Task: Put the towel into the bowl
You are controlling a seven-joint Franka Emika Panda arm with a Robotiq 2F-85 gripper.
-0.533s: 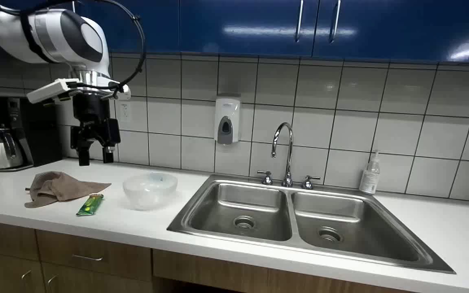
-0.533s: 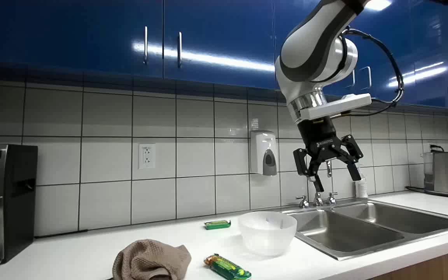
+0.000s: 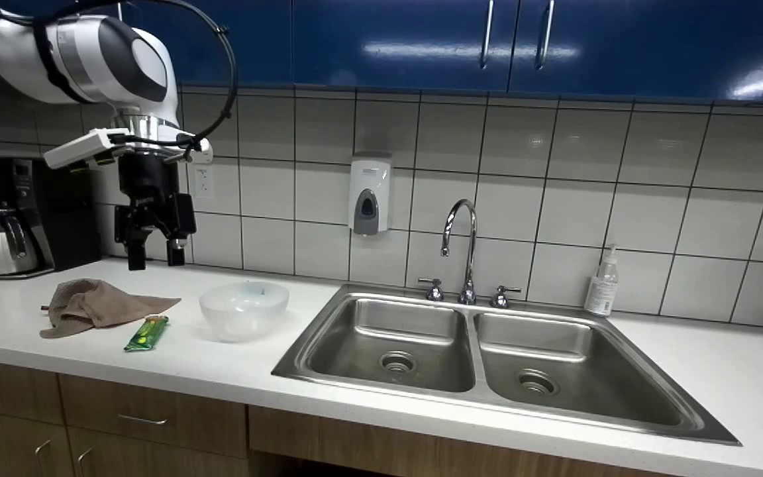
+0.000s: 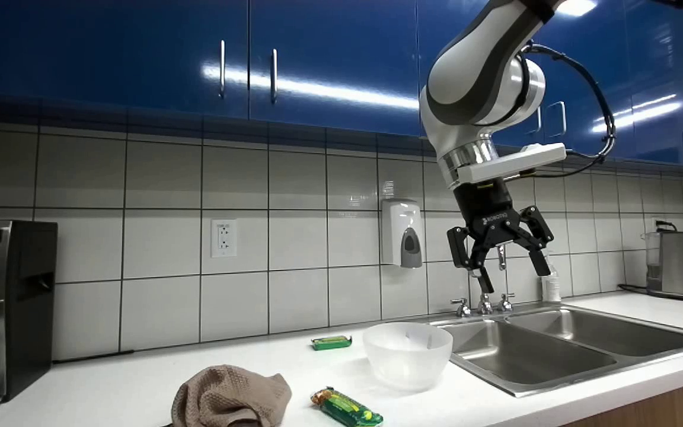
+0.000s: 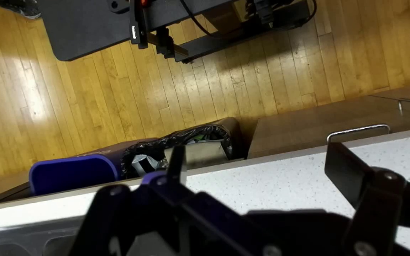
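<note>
The brown towel [image 3: 100, 306] lies crumpled on the white counter; it also shows at the bottom of an exterior view [image 4: 232, 396]. The translucent white bowl [image 3: 244, 315] stands upright on the counter beside the sink, and also shows in an exterior view [image 4: 408, 359]. A small bluish or dark patch shows at the bowl, too unclear to name. My gripper [image 3: 156, 255] is up in the air above the counter, apart from towel and bowl. Its fingers are spread with nothing between them, as also seen in an exterior view [image 4: 512, 274] and the wrist view [image 5: 258, 160]. Towel and bowl do not show clearly in the wrist view.
Green snack packets [image 4: 347, 408] [image 4: 331, 343] lie near the bowl. A double sink [image 3: 474, 344] with a faucet [image 3: 467, 252] adjoins it. A coffee maker [image 3: 30, 218] stands beyond the towel. A soap dispenser [image 3: 369, 195] hangs on the tiled wall. Blue cabinets [image 3: 401, 40] hang above.
</note>
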